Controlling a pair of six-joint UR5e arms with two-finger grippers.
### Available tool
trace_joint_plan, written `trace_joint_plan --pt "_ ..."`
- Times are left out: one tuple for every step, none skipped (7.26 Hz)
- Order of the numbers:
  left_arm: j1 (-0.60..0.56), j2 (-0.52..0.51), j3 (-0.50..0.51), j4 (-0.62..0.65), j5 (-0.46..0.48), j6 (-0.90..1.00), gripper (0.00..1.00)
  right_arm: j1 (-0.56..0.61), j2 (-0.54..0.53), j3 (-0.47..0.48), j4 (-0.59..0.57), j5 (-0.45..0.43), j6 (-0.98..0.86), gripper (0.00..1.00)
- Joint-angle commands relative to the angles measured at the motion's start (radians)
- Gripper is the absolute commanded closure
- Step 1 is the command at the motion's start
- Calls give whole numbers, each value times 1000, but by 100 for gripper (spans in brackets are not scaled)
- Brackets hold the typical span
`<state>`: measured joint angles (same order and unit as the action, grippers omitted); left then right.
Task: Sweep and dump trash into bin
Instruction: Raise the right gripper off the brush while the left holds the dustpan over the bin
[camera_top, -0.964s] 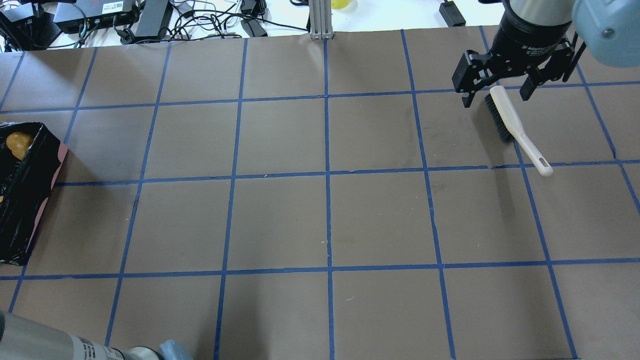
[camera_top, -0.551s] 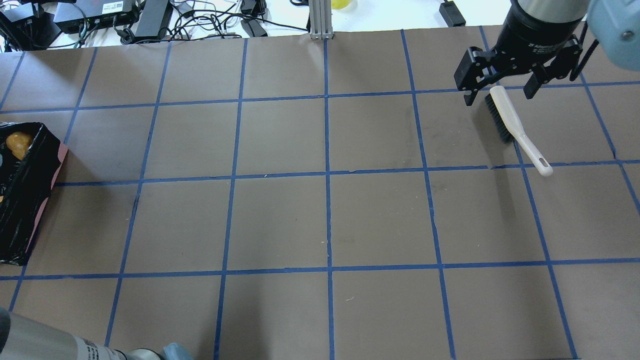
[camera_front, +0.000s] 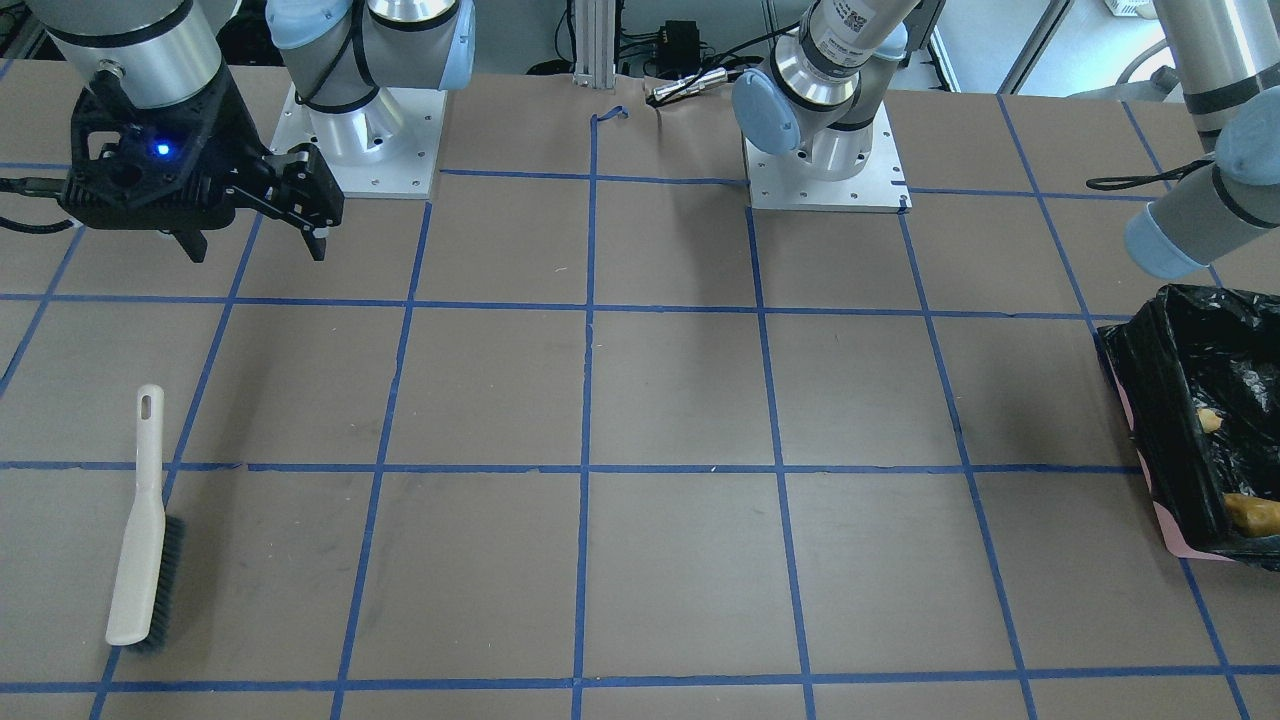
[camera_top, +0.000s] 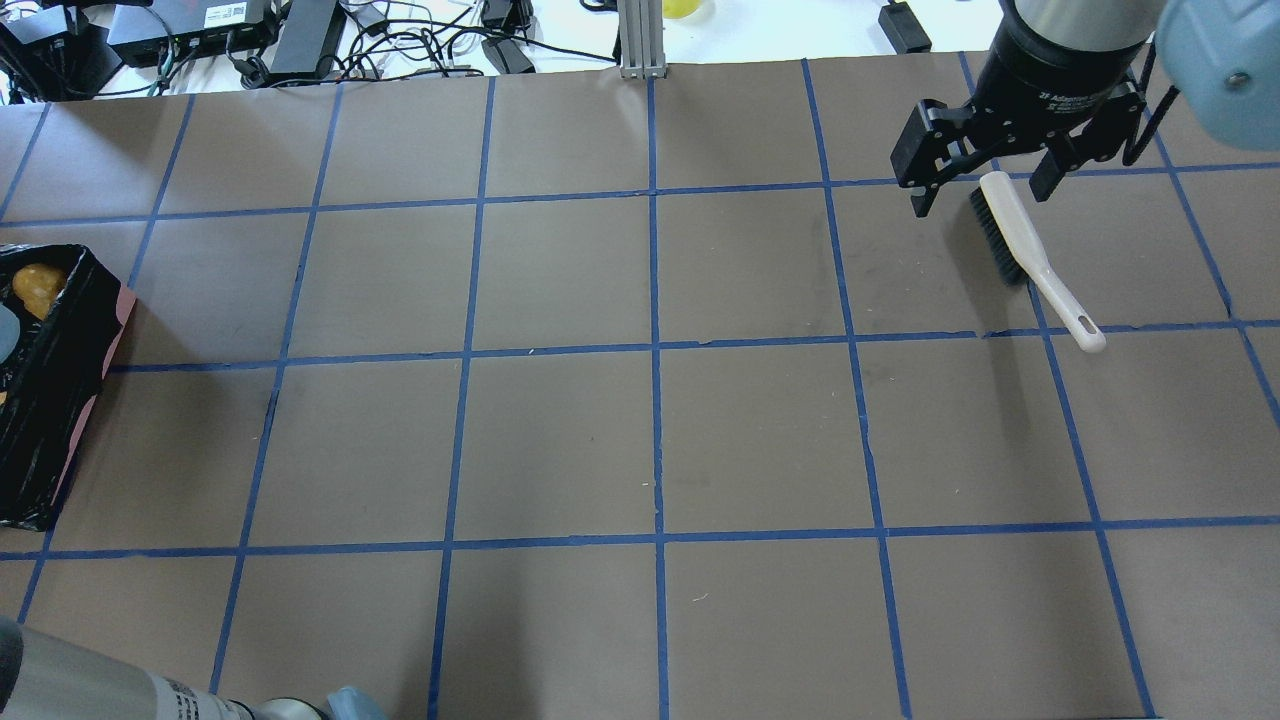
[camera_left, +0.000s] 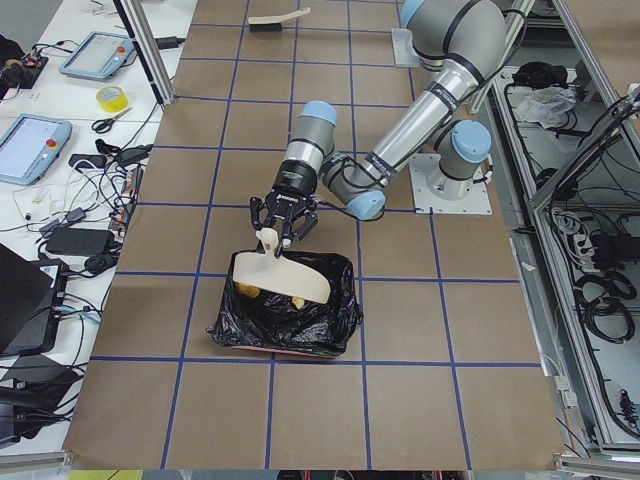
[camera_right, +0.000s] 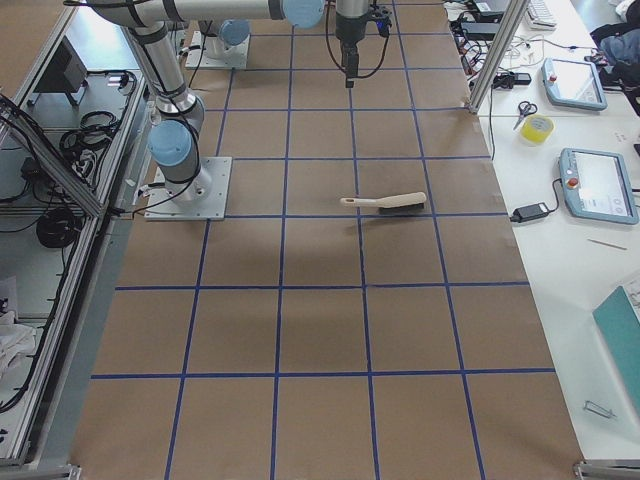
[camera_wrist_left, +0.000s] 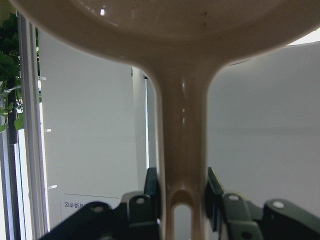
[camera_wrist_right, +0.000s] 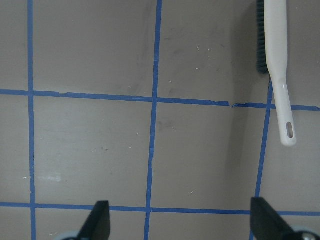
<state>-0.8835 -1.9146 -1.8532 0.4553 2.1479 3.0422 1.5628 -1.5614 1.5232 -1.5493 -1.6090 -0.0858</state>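
Taped table (camera_top: 560, 440) bears black-lined bin (camera_top: 60, 400) holding golden trash (camera_top: 38, 288) beneath dustpan (camera_left: 285, 275).

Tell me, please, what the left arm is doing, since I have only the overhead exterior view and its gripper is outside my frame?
Observer: The left gripper holds a beige dustpan by its handle, above the black-lined bin.
Operator: Are the fingers closed on that handle?
Observer: Yes. The left wrist view shows both fingers pressed against the handle's sides.
Operator: In my view the right gripper overlaps the brush; are they touching?
Observer: No. From the front, the brush lies flat on the table, and the open right gripper is apart from it, nearer the robot's base.
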Motion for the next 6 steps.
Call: trace_joint_plan --pt "0 -7 -41 100 0 1 100 16 -2 0 0 8 0 0" --pt "-2 -9 -52 117 0 -2 100 16 3 2 0 6 -5 0" --pt "-5 -4 -54 165 -6 3 100 16 -2 2 0 8 -6 0" --pt "-6 -11 -47 175 -6 7 100 16 3 2 0 6 -8 0" --pt "-6 -18 -52 198 -10 9 100 16 -3 2 0 6 -5 0" --pt "-6 -20 -54 200 -10 15 100 16 3 3 1 5 -5 0"
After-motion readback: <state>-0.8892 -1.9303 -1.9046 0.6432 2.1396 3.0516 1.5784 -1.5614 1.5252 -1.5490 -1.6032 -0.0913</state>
